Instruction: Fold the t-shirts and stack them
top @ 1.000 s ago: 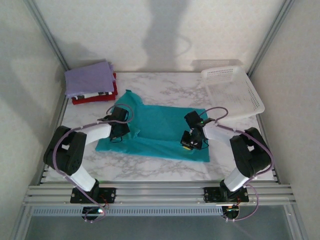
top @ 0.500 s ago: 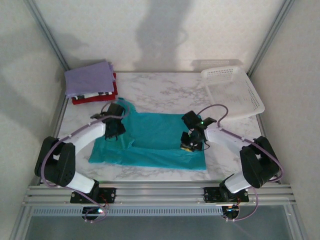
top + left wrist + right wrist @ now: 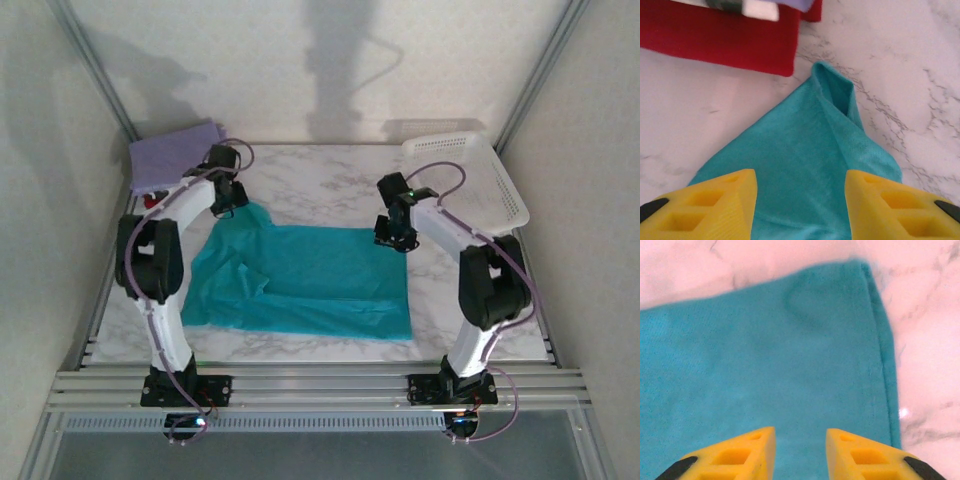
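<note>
Teal t-shirt [image 3: 300, 280] lies spread across the middle of the table [image 3: 330, 175]. The left gripper [image 3: 800, 185] hovers with fingers apart over its far left corner, and the right gripper [image 3: 800, 440] is likewise released over its far right corner. The folded shirts [image 3: 175, 155] sit stacked in the far left corner.

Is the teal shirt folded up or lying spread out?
Spread out: the teal shirt lies flat across the table, left side creased.
</note>
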Controlling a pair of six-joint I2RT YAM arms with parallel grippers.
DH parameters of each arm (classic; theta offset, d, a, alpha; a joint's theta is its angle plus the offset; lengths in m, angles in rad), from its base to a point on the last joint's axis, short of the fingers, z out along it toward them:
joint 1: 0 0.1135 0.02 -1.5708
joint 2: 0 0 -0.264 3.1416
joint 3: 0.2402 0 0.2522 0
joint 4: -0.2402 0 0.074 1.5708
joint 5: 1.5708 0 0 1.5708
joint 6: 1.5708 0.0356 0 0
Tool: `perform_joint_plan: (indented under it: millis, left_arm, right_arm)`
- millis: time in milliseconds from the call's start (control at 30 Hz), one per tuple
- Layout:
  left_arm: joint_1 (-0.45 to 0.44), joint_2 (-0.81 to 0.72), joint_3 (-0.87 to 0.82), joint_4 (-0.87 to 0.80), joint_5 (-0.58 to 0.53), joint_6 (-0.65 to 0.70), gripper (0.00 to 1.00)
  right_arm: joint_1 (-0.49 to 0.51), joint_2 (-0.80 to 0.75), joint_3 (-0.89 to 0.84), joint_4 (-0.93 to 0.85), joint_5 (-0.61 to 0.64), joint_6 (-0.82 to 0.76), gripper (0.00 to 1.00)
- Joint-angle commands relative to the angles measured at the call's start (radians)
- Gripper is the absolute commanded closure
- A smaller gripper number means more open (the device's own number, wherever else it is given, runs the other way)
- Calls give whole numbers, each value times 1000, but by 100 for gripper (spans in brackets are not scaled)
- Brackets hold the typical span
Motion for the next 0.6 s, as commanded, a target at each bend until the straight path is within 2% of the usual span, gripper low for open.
perform_joint_plan:
  millis: [0, 200, 400, 567]
  left_arm:
    - [-4, 74, 98, 32, 51, 20, 51]
    - [-2, 198, 196, 29, 54, 8, 51]
    - [-3, 238, 204, 70, 120, -13, 56]
    - [-4, 247, 187, 71, 117, -13, 59]
  right_arm:
    - [-19, 55, 74, -67, 82, -68, 67]
    - [-44, 115, 129, -81, 98, -84, 66]
    - [-53, 124, 144, -74, 98, -99, 65]
    - [-68, 151, 161, -68, 101, -96, 65]
